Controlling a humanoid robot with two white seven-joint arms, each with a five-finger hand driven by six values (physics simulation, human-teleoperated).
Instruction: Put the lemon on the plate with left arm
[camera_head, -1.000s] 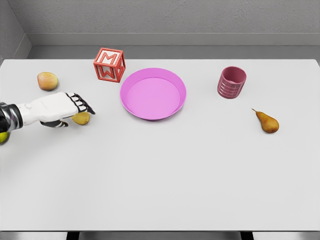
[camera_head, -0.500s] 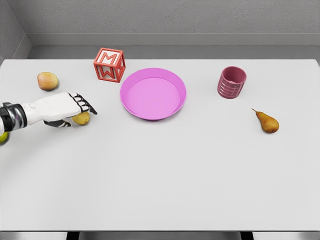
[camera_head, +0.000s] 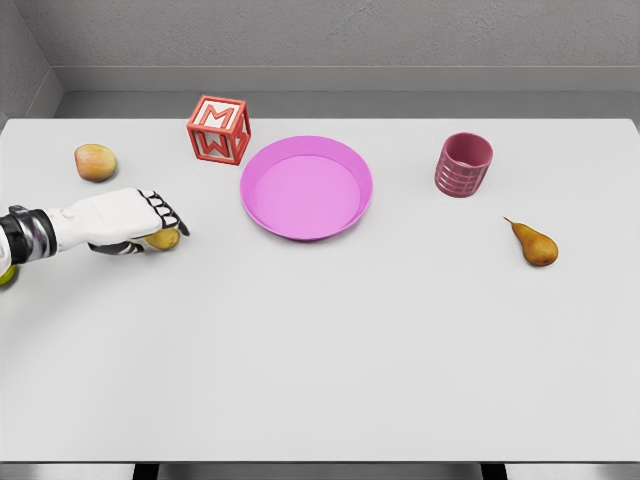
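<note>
The lemon (camera_head: 164, 239), small and yellow, lies on the white table (camera_head: 330, 340) to the left of the pink plate (camera_head: 306, 187). My left hand (camera_head: 150, 222) comes in from the left edge and lies over the lemon. Its fingers (camera_head: 170, 215) curl down over the fruit's top and far side, and the thumb sits low on the near side, so only the lemon's right half shows. The plate holds nothing and stands about a hand's width to the right of the hand. The right arm is out of view.
A red letter block (camera_head: 219, 129) stands behind the hand, close to the plate's left rim. An apple (camera_head: 95, 162) lies at the far left. A dark pink cup (camera_head: 463, 165) and a pear (camera_head: 533, 243) are on the right. A yellow-green round thing (camera_head: 4, 275) peeks in at the left edge.
The left hand's fingers have curled further down around the lemon, and the hand has settled slightly lower over it. The lemon has stayed in place on the table.
</note>
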